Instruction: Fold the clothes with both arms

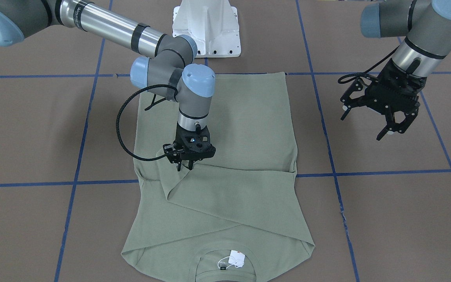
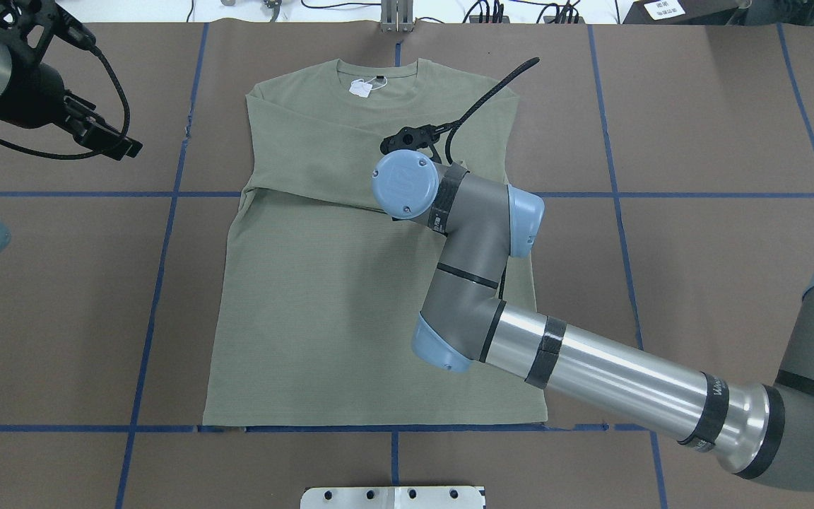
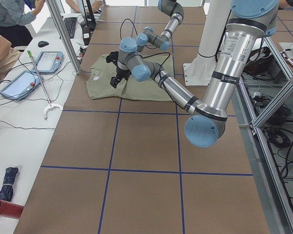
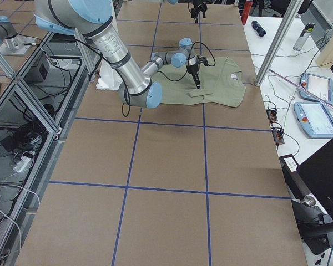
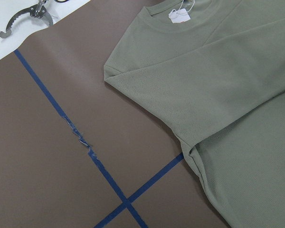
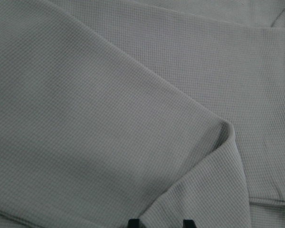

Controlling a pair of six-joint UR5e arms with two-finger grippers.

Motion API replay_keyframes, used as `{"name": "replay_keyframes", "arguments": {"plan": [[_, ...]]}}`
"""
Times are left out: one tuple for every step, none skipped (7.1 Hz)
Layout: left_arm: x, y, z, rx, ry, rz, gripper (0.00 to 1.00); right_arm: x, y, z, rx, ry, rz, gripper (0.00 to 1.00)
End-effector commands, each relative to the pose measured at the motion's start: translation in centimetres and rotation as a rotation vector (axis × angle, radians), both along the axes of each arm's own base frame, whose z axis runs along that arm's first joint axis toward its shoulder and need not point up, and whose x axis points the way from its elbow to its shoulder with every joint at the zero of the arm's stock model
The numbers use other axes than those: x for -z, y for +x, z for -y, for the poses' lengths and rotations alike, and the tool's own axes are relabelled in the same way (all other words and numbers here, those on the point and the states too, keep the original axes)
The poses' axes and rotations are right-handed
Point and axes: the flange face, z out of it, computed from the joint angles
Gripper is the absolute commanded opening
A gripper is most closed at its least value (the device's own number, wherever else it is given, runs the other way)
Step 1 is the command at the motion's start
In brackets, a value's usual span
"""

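Note:
The sage-green shirt (image 1: 245, 125) lies flat on the brown table, neck and white tag (image 1: 236, 259) away from the robot, both sleeves folded across the chest (image 2: 308, 162). My right gripper (image 1: 184, 167) points down at the cuff of the upper sleeve. Its two fingertips (image 6: 133, 222) stand slightly apart over flat cloth (image 6: 109, 118), so it is open and holds nothing. My left gripper (image 1: 380, 111) hangs open and empty above bare table beside the shirt, near the shoulder (image 5: 133, 71). From overhead the right arm's wrist (image 2: 407, 184) hides the cuff.
The white pedestal base (image 1: 206, 27) stands behind the shirt's hem. Blue tape lines (image 2: 167, 212) cross the table. A side table with tablets (image 3: 19, 83), cables and seated people runs along the far edge. Metal framing (image 4: 22, 100) flanks the robot's side.

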Motion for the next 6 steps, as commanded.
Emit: {"name": "replay_keyframes", "arguments": {"plan": [[0.0,0.0,0.0,0.0,0.001,-0.001,1.0,-0.3,0.0,0.0,0.0,-0.002,-0.004,0.35],[0.0,0.0,0.0,0.0,0.001,-0.001,1.0,-0.4,-0.1,0.1,0.0,-0.004,-0.007,0.25],[0.0,0.0,0.0,0.0,0.001,-0.001,1.0,-0.3,-0.1,0.1,0.0,-0.003,-0.005,0.0],[0.0,0.0,0.0,0.0,0.001,-0.001,1.0,-0.1,-0.1,0.1,-0.002,0.001,0.006,0.0],[0.0,0.0,0.0,0.001,0.0,-0.001,1.0,0.6,0.0,0.3,-0.001,0.022,0.049,0.0],[0.0,0.0,0.0,0.0,0.001,-0.001,1.0,0.7,0.6,0.6,-0.004,0.021,0.051,0.0]]}}
